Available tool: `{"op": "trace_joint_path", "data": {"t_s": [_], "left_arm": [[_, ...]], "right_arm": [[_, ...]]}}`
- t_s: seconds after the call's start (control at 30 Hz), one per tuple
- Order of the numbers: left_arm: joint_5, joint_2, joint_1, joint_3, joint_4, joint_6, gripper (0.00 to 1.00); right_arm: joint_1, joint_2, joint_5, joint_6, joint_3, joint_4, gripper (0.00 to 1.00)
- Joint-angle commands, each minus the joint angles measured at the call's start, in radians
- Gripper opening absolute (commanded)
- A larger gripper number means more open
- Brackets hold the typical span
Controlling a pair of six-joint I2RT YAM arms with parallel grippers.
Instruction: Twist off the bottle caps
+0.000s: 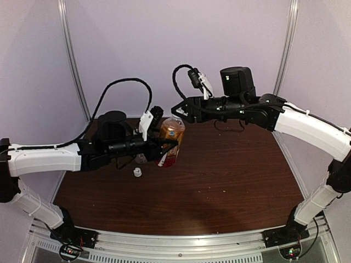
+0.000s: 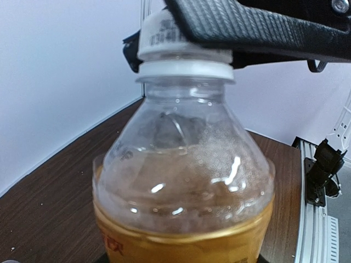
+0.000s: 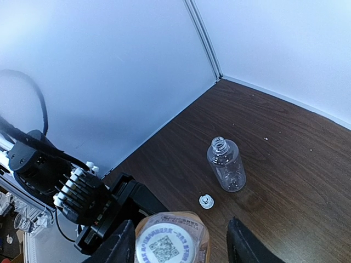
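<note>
The amber bottle [image 1: 171, 141] with its red-and-white label is held off the table, my left gripper [image 1: 163, 145] shut on its body. Its white cap [image 2: 164, 41] [image 3: 163, 246] is still on the neck. My right gripper [image 1: 180, 112] [image 3: 181, 222] reaches in from the right and straddles that cap, open: the left finger [image 3: 118, 246] is against it and the right finger [image 3: 247, 246] stands a little off it. The clear bottle [image 3: 226, 164] stands on the table with its neck bare. Its loose white cap [image 3: 206, 201] [image 1: 137, 172] lies beside it.
The brown table [image 1: 230, 175] is walled by pale panels at the back and sides. The left arm's black cable [image 1: 118, 87] loops above its wrist. A metal rail [image 1: 175, 249] runs along the near edge between the arm bases.
</note>
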Motion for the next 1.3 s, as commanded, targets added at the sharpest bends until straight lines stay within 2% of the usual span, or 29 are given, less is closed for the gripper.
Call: {"op": "trace_joint_path", "data": {"t_s": [0.0, 0.23, 0.43, 0.63, 0.7, 0.83, 1.03, 1.27], "left_arm": [[-0.007, -0.015, -0.005, 0.032, 0.029, 0.013, 0.18], [-0.008, -0.018, -0.005, 0.032, 0.028, 0.014, 0.18], [-0.007, -0.021, -0.005, 0.030, 0.032, 0.014, 0.18], [0.033, -0.033, -0.004, 0.011, 0.075, 0.007, 0.18], [0.057, -0.039, -0.005, 0.006, 0.091, 0.010, 0.18], [0.125, -0.046, -0.005, -0.001, 0.119, 0.020, 0.18], [0.282, -0.038, -0.004, -0.005, 0.165, 0.034, 0.18], [0.441, -0.030, -0.005, -0.014, 0.233, 0.023, 0.18]], "right_arm": [[0.005, -0.037, -0.014, -0.003, -0.014, 0.033, 0.54], [0.006, -0.031, -0.030, -0.001, -0.017, 0.036, 0.42], [0.004, -0.036, -0.048, -0.009, -0.026, 0.052, 0.28], [-0.002, -0.055, -0.119, -0.097, -0.046, 0.091, 0.10], [-0.009, -0.060, -0.169, -0.148, -0.051, 0.100, 0.07], [-0.017, -0.063, -0.299, -0.241, -0.046, 0.097, 0.05], [-0.026, -0.069, -0.556, -0.392, -0.034, 0.065, 0.08], [-0.047, -0.003, -0.791, -0.613, 0.106, -0.160, 0.13]]}}
